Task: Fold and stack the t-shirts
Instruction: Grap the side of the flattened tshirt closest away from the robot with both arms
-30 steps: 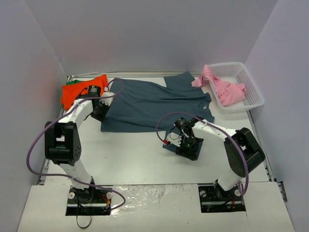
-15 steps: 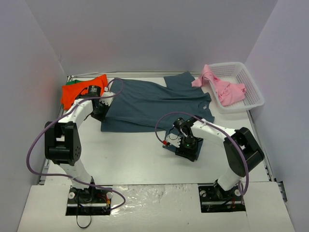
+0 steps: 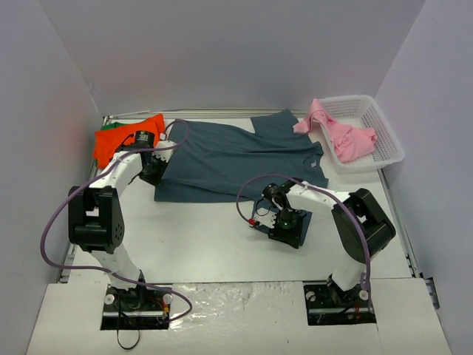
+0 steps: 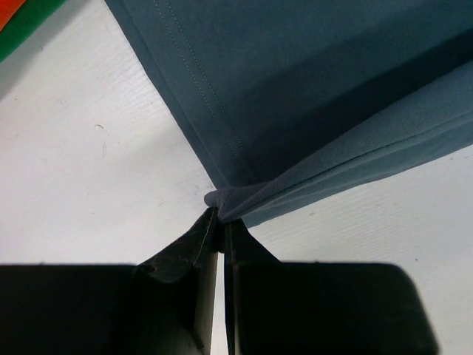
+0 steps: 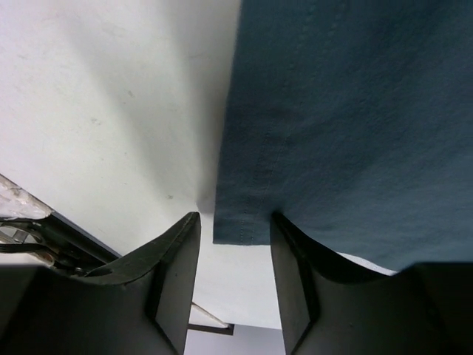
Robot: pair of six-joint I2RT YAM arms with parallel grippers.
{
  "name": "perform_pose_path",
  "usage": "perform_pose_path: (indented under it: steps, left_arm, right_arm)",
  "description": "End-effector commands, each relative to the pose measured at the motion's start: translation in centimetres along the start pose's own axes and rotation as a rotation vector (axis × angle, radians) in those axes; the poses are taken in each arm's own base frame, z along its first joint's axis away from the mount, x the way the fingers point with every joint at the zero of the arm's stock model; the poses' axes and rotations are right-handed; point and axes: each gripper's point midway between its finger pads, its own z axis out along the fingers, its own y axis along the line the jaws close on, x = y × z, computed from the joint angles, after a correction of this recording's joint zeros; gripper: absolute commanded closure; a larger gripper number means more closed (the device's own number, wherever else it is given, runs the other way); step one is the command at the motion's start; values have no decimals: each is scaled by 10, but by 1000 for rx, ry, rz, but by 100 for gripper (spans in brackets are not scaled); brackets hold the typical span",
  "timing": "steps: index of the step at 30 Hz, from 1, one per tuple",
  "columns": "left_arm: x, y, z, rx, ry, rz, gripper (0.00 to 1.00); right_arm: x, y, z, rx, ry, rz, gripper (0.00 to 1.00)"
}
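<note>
Blue t-shirt (image 3: 236,159) lies spread on bench (image 3: 207,237). Left claw (image 4: 220,222) pressed together, pinching shirt corner. Right claw (image 5: 234,222) spread, hem corner between its fingers.

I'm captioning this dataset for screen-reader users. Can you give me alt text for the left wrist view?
The left arm's jaws are shut on a bunched corner of the dark slate-blue t-shirt, which spreads up and right over the white table. Slivers of orange-red cloth and green cloth show at the top left corner.
</note>
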Motion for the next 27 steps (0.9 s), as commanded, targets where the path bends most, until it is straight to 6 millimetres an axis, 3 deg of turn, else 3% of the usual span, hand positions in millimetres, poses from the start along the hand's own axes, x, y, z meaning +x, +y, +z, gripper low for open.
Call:
perform_pose_path:
  steps: [1, 8, 12, 21, 25, 27]
  left_arm:
    - [-8, 4, -16, -17, -49, -4, 98]
    - [-8, 2, -17, -14, -52, 0, 98]
    - [-7, 2, -17, -14, -55, 0, 97]
    - [-8, 2, -19, -15, -61, 6, 98]
    - [-8, 3, -20, -22, -62, 6, 98]
    - [-8, 4, -20, -23, -64, 9, 98]
  right_arm:
    - [7, 9, 4, -42, 64, 11, 62]
    - [4, 6, 11, -31, 84, 46, 75]
    - [2, 5, 18, -27, 101, 54, 76]
    - [-1, 11, 23, -34, 133, 38, 62]
    - [-2, 9, 28, -13, 148, 44, 63]
    - [-3, 4, 30, 25, 157, 51, 68]
